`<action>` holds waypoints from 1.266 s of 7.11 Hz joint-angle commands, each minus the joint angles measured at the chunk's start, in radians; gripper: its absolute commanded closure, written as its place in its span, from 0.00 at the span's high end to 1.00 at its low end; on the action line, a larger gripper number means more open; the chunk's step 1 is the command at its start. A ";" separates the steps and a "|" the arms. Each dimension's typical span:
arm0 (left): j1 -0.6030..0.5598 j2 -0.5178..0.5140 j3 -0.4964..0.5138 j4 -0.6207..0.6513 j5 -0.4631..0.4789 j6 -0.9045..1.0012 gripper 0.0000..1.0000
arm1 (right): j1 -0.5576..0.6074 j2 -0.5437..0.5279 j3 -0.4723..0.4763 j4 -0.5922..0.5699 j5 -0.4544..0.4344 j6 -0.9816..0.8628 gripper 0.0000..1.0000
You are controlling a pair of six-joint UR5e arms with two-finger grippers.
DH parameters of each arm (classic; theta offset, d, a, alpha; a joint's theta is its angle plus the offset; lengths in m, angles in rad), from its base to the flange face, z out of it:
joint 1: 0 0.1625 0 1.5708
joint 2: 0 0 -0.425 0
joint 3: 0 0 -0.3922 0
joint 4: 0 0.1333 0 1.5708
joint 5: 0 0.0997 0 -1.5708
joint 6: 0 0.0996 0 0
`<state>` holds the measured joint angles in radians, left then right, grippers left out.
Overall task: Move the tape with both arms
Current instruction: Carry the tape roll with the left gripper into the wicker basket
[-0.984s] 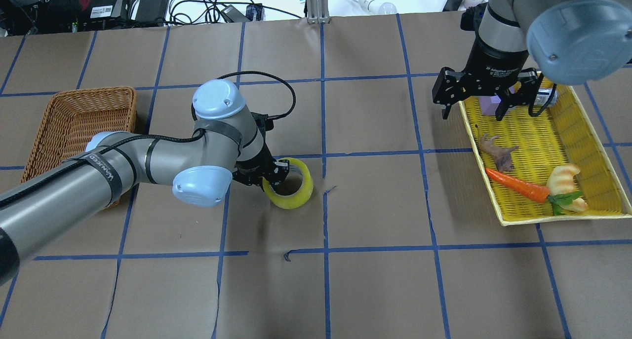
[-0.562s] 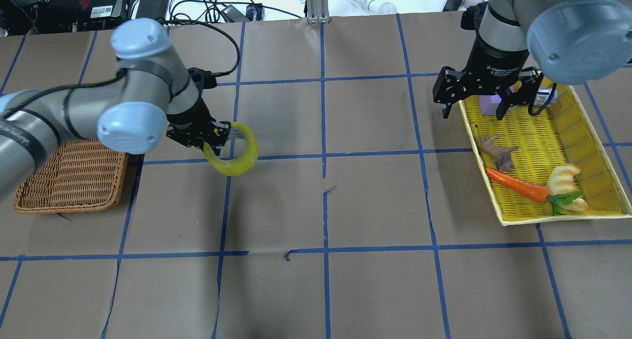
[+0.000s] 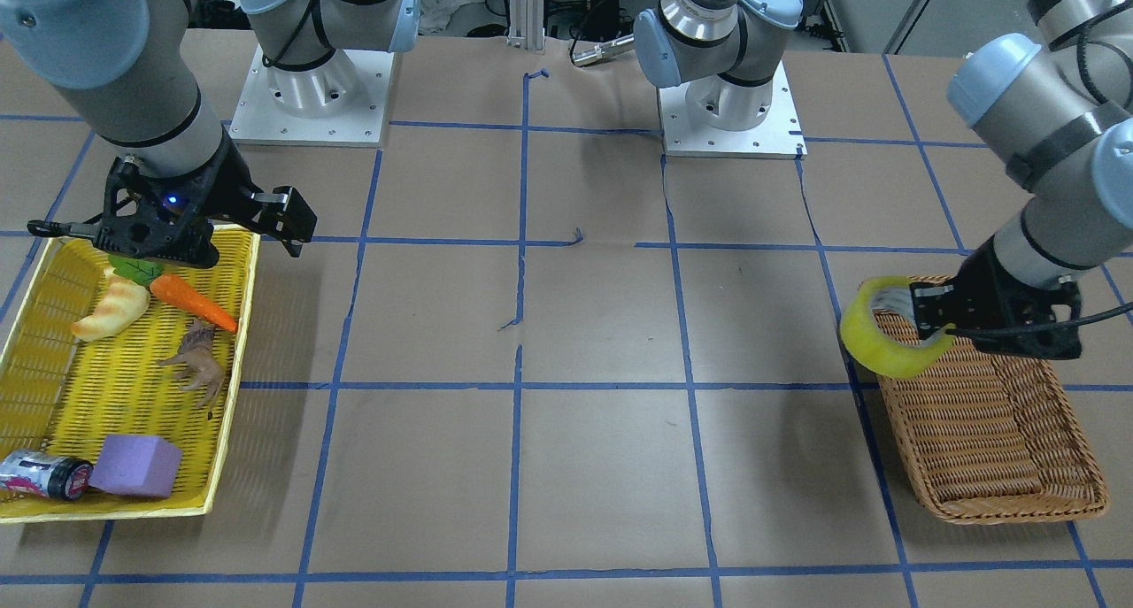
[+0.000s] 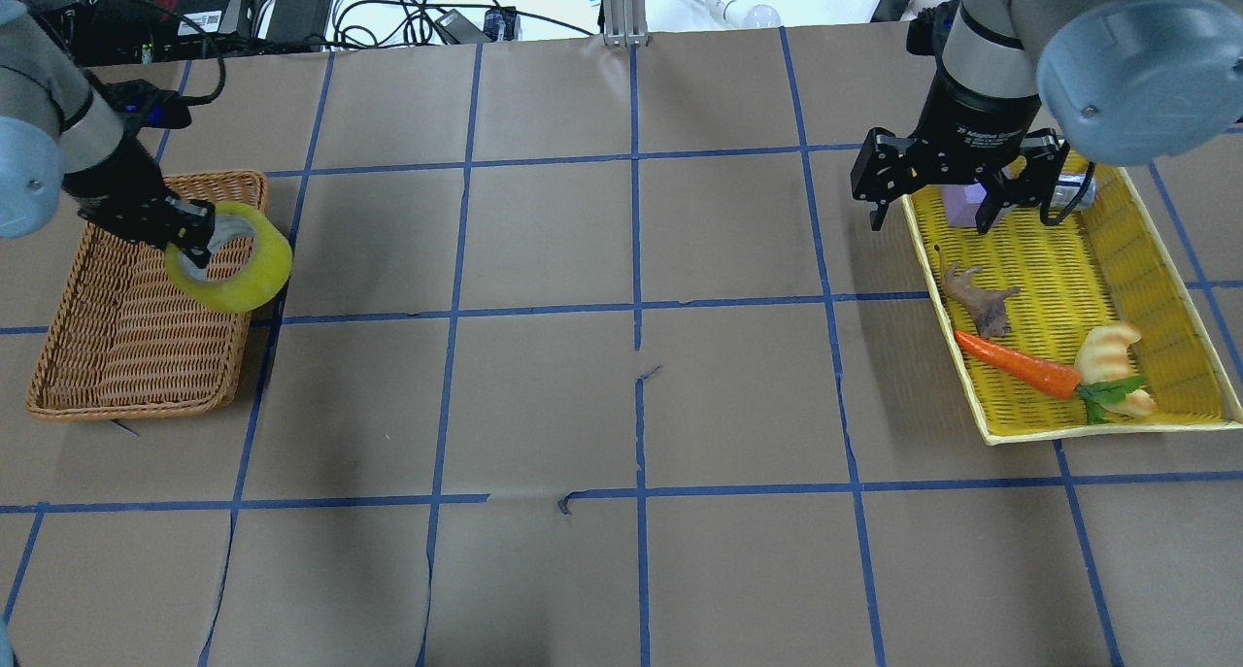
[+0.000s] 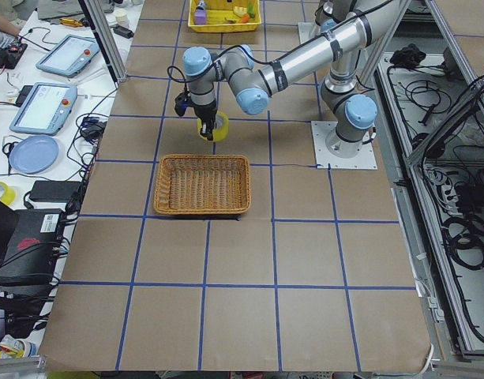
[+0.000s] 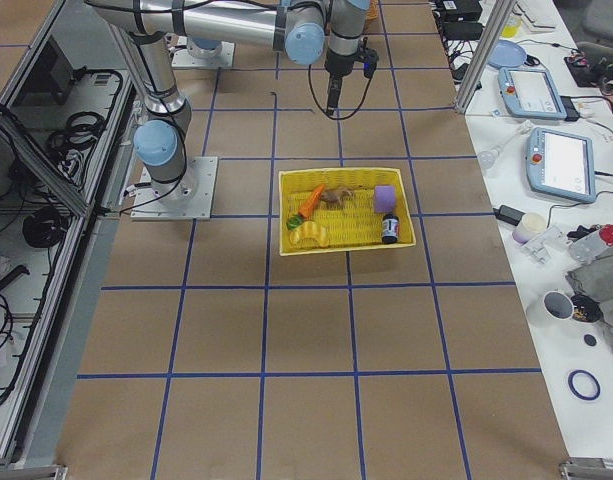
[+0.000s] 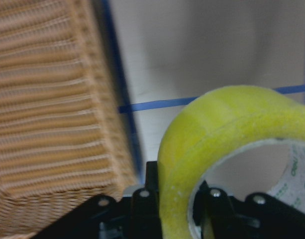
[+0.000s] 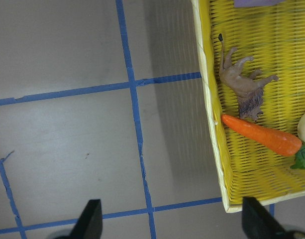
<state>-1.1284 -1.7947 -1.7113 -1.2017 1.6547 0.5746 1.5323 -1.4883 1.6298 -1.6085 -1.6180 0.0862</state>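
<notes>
The tape (image 4: 238,277) is a yellow roll with a whitish core. My left gripper (image 4: 194,235) is shut on its wall and holds it in the air over the inner edge of a brown wicker basket (image 4: 126,356). The front view shows the tape (image 3: 885,342) at the basket's (image 3: 991,449) corner, and the left wrist view shows it (image 7: 217,144) beside the basket wall (image 7: 43,99). My right gripper (image 4: 930,222) is open and empty, hovering over the edge of the yellow tray (image 4: 981,400).
The yellow tray (image 3: 232,360) holds a carrot (image 4: 1015,364), a brown toy animal (image 4: 981,298), a bread piece (image 4: 1107,349), a purple block (image 3: 137,465) and a small can (image 3: 40,473). Cables and devices lie beyond the table's far edge.
My left arm has carried the tape from the table's middle to the left, up to the wicker basket's edge. My right arm has not moved.
</notes>
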 commanded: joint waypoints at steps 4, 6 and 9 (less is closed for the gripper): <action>0.153 -0.112 -0.021 0.205 0.004 0.166 0.00 | 0.000 -0.001 0.002 -0.001 0.006 -0.003 1.00; 0.153 -0.170 -0.083 0.206 0.008 0.166 0.00 | 0.000 -0.001 0.001 -0.001 0.004 -0.002 1.00; 0.160 -0.193 -0.099 0.215 0.013 0.172 0.00 | 0.000 -0.001 0.002 -0.001 0.013 0.004 1.00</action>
<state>-0.9723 -1.9825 -1.8136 -0.9885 1.6652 0.7437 1.5324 -1.4894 1.6320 -1.6091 -1.6075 0.0888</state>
